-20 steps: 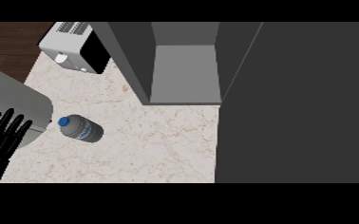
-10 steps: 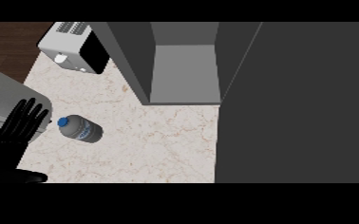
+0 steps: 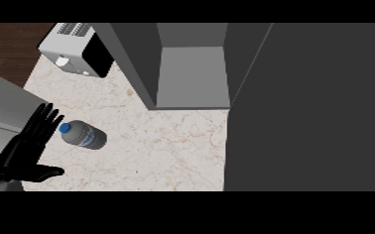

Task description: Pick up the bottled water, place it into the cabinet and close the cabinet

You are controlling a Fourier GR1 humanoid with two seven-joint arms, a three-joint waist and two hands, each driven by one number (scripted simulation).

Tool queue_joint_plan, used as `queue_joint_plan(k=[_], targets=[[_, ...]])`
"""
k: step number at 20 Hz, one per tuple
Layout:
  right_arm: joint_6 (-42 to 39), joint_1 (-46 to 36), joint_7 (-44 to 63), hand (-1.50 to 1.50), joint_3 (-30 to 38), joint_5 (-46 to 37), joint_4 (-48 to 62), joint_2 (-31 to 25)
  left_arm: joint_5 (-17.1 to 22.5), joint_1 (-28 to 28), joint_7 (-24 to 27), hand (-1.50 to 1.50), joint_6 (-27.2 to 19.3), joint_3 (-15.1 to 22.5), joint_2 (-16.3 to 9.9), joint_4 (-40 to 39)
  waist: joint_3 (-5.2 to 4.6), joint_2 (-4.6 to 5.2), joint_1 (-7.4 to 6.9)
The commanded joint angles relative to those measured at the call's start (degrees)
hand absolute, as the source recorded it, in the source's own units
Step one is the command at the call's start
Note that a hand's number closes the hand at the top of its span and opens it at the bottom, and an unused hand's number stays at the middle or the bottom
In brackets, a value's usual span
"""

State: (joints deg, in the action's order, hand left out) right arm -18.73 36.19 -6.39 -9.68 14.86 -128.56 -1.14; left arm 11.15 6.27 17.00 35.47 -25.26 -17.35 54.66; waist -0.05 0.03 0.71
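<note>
Clear plastic water bottle with blue cap (image 3: 82, 134): standing on pale marble bench (image 3: 168, 148), near its left edge. Black left hand (image 3: 31, 146): fingers spread straight, just beside the bottle. Grey cabinet (image 3: 192, 74): open.

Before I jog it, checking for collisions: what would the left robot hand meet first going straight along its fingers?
Probably the toaster; the left robot hand points just past the bottle.

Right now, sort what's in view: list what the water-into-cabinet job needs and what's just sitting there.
Needed:
- bottled water, standing on the counter
- cabinet, door open
- left hand, open beside the bottle

Just sitting there:
- toaster, at the counter's back left
</note>
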Motion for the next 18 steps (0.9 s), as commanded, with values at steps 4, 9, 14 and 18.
queue_joint_plan(k=[4,9,14,18], targets=[[-1.6,2.9,-1.2,-1.5,-1.7,0.0,-0.9,-0.5,-3.0,9.5,7.4,-1.5,1.7,-0.5,-4.1,-20.6,-0.04,0.08,0.34],[-2.2,5.0,-3.7,-1.5,-1.4,-0.9,-1.1,-0.4,-6.4,13.0,14.4,-1.5,1.8,1.1,-3.7,-30.7,-0.11,0.2,0.95],[-2.2,-1.3,-1.7,-1.5,2.4,1.4,2.5,-1.8,-8.7,14.3,20.5,-1.5,1.0,3.1,-2.6,-34.9,-0.09,0.25,0.44],[-1.9,0.9,1.0,-1.5,2.1,2.7,-2.8,-2.9,-10.0,14.4,23.9,-1.5,0.0,3.9,-2.0,-37.6,-0.15,0.32,0.81]])
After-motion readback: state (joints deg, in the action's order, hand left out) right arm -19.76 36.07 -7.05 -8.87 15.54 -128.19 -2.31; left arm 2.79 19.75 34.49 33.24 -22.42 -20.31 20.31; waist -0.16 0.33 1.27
